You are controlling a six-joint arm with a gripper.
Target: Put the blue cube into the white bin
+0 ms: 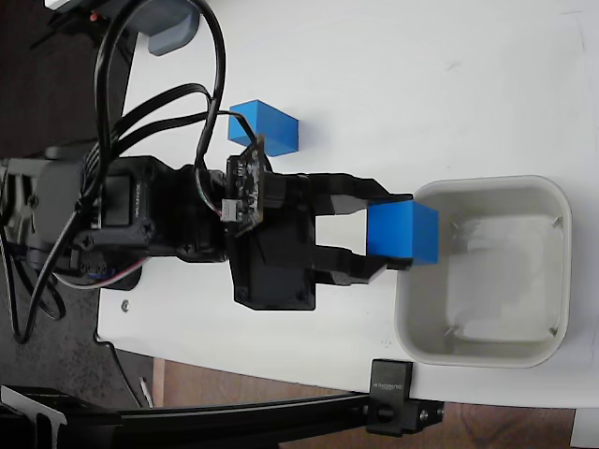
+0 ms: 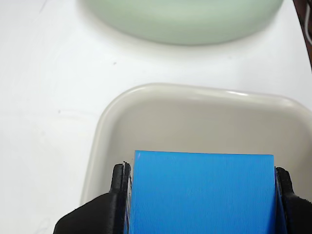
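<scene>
Gripper [image 1: 382, 236] clamping blue cube [image 1: 403, 233], over white bin [image 1: 487, 351] rim

1. Fixed view: overhead, looks straight down on the white table [image 1: 421, 84], picture lies on its side, arm enters from the left; mid distance.
2. Wrist view: rides just behind the gripper [image 2: 202, 195], faces forward and down, very close.
3. Both views share the blue cube [image 1: 402, 233] and the white bin [image 1: 487, 351].

Blue cube [image 1: 402, 233] plain bright blue; white bin [image 1: 487, 351] off-white; tool [image 1: 391, 234] black; second cube [image 1: 263, 126] blue.
</scene>
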